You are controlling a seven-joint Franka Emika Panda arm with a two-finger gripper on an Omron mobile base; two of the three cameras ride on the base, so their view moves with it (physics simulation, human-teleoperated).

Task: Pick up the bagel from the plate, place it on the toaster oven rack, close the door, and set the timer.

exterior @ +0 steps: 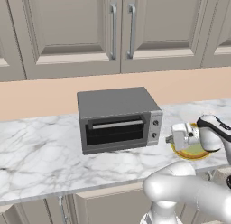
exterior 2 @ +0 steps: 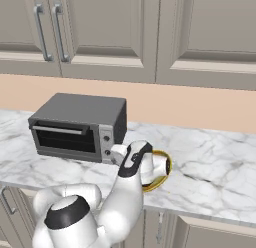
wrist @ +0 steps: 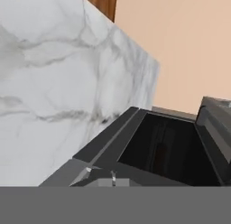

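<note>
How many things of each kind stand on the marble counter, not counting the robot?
Toaster oven: 1
Plate: 1
Total: 2

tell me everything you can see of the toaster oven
The toaster oven is a boxy grey metal-looking unit standing upright on the marble counter, below the beige cabinets. Its door has a dark glass window and a horizontal silver bar handle, and looks shut. Two round knobs sit on the right-hand panel. The plate lies to its right, apart from it.
</note>
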